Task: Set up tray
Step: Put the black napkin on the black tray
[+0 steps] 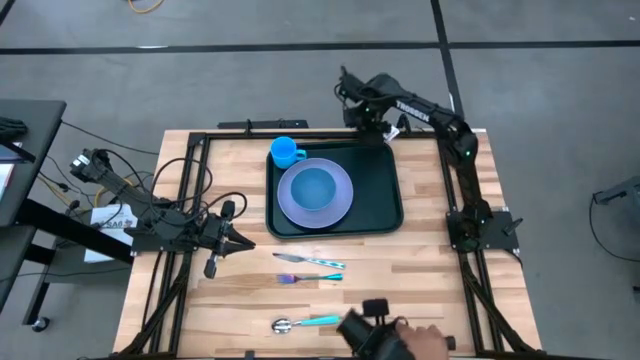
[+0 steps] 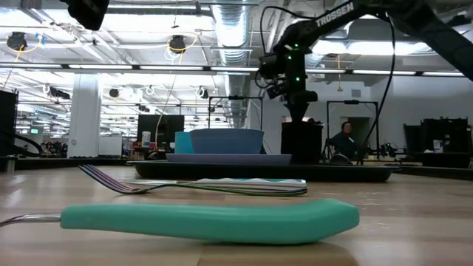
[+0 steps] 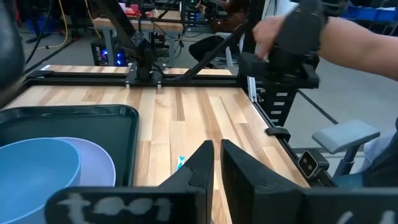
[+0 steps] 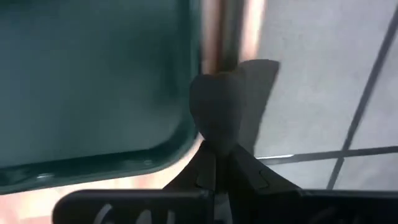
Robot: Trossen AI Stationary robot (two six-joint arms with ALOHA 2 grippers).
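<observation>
The dark green tray (image 1: 385, 205) lies at the table's far middle. It holds a lavender plate (image 1: 340, 205) with a blue bowl (image 1: 313, 187) on it, and a blue cup (image 1: 285, 152) in its far left corner. My right gripper (image 1: 383, 128) is over the tray's far right corner (image 4: 180, 140), shut on a black napkin (image 2: 301, 142). My left gripper (image 1: 240, 242) waits shut and empty, left of the tray. A knife (image 1: 310, 260), a fork (image 1: 312, 277) and a teal-handled spoon (image 1: 305, 322) lie flat on the wood near the front. My right gripper pinches the black napkin between its two fingers by its top edge (image 4: 219, 140), coming from above. The napkin hangs upright below the fingers in the low view. I cannot tell whether its lower end (image 2: 301, 159) touches the tray.
A person's hand (image 1: 415, 340) holds a black device at the table's front edge, right of the spoon; it also shows in the left wrist view (image 3: 292, 37). Black frame rails (image 1: 190, 190) run along the table's sides. Bare wood (image 1: 420, 265) lies between the tray and the front edge.
</observation>
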